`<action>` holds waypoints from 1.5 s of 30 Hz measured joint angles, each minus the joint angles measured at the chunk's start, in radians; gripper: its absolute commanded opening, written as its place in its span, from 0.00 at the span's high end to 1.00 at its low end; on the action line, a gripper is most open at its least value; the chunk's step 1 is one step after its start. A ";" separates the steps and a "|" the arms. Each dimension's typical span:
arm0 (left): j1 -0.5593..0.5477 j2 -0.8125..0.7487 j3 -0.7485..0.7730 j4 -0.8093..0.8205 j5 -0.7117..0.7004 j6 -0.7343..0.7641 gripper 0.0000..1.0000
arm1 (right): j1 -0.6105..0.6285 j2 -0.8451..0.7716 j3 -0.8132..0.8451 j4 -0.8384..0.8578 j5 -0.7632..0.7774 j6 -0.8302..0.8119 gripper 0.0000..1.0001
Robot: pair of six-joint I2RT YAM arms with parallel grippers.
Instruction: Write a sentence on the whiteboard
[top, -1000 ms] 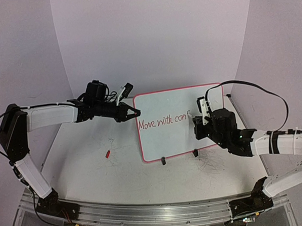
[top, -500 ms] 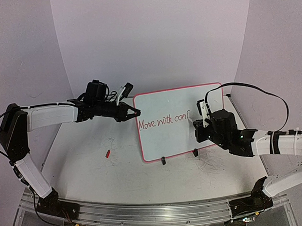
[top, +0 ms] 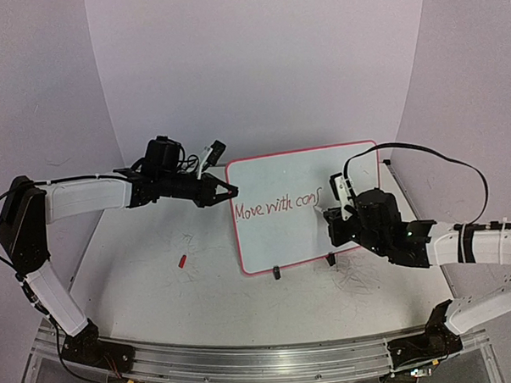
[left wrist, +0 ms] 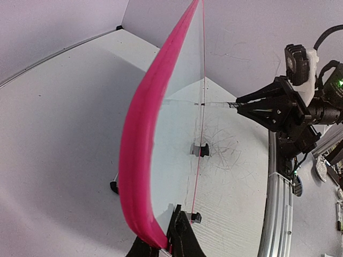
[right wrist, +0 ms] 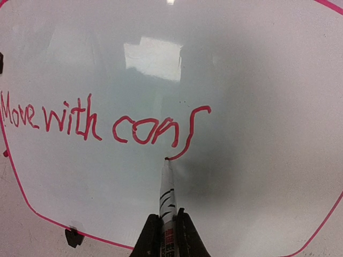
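Note:
The whiteboard stands upright on two black clip feet, red-rimmed. My left gripper is shut on its left edge; the left wrist view shows the jaws pinching the red rim. My right gripper is shut on a white marker whose tip touches the board. The sentence reads "Move with cons" in red, the last stroke ending at the marker tip. It also shows in the top view.
A small red marker cap lies on the table left of the board. Grey scribble marks cover the table in front of the board's right foot. Purple walls enclose the back and sides.
My right gripper has shifted slightly down and left along the board, and the "s" stroke has been added after "con". The left arm has not moved.

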 measured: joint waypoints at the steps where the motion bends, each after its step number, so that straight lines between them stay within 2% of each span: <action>1: -0.001 0.000 0.000 0.000 0.000 0.001 1.00 | 0.000 -0.013 -0.001 0.000 0.001 0.000 1.00; 7: -0.003 0.000 0.000 0.002 0.000 0.008 1.00 | -0.003 -0.086 -0.002 0.012 0.026 -0.002 1.00; 32: -0.004 -0.002 0.000 0.001 -0.001 0.018 1.00 | -0.008 0.000 0.005 0.069 0.044 -0.024 1.00; 45: -0.005 -0.002 0.000 0.000 -0.009 0.017 1.00 | -0.008 0.010 0.006 0.068 0.117 -0.015 1.00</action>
